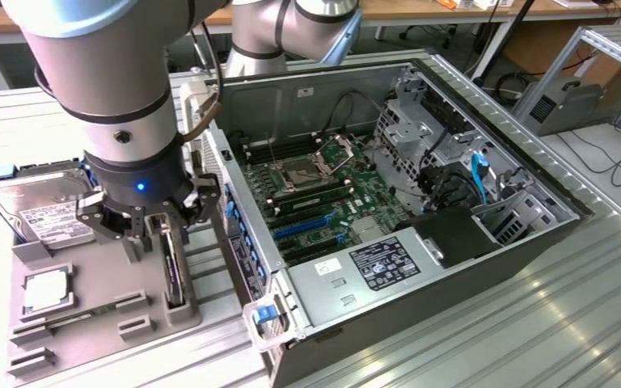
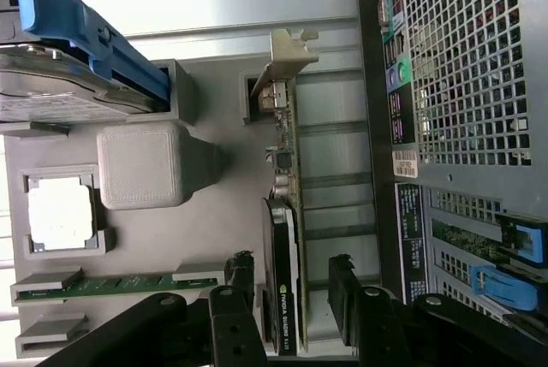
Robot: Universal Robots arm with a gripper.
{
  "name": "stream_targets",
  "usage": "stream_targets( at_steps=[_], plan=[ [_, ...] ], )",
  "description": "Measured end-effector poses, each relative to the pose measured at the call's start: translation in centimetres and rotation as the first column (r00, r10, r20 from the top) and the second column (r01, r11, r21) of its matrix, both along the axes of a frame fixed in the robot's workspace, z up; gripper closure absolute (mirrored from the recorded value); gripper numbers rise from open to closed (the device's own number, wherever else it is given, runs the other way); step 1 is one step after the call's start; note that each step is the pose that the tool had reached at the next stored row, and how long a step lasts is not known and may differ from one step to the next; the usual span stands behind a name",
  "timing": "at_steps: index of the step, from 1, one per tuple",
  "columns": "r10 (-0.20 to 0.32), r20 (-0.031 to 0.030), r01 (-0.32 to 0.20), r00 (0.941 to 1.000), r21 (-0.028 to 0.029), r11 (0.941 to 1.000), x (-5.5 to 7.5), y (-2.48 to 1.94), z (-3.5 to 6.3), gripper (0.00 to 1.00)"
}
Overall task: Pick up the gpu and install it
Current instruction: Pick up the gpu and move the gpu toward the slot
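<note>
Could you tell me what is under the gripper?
The gpu, on edge in the grey tray, between the gripper's open fingers. Its lower edge is hidden in its slot.

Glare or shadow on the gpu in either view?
Exterior view: even light; the gpu sits in the arm's shadow, dark but readable. Wrist view: gpu evenly lit, silver bracket bright, not washed out; the open gripper shows dark either side.

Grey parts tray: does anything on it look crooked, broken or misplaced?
Nothing stands out. The gpu stands on edge in its slot inside the open claw; hard drive and CPU chip sit in their holders.
</note>
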State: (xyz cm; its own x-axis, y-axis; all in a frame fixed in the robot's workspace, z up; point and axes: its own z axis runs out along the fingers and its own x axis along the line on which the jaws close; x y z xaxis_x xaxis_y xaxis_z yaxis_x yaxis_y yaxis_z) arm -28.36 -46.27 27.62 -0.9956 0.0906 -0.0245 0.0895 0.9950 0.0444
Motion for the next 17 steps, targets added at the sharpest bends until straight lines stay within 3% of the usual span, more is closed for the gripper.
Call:
stream_targets(
  at_steps=[10,17],
  plan=[
    [-0.001,0.0001,0.001,1.0,0.0001,1.0,0.0,0.0,-2.25,0.52],
    [-0.002,0.0,0.002,1.0,0.0,1.0,0.0,0.02,-3.19,0.52]
  ],
)
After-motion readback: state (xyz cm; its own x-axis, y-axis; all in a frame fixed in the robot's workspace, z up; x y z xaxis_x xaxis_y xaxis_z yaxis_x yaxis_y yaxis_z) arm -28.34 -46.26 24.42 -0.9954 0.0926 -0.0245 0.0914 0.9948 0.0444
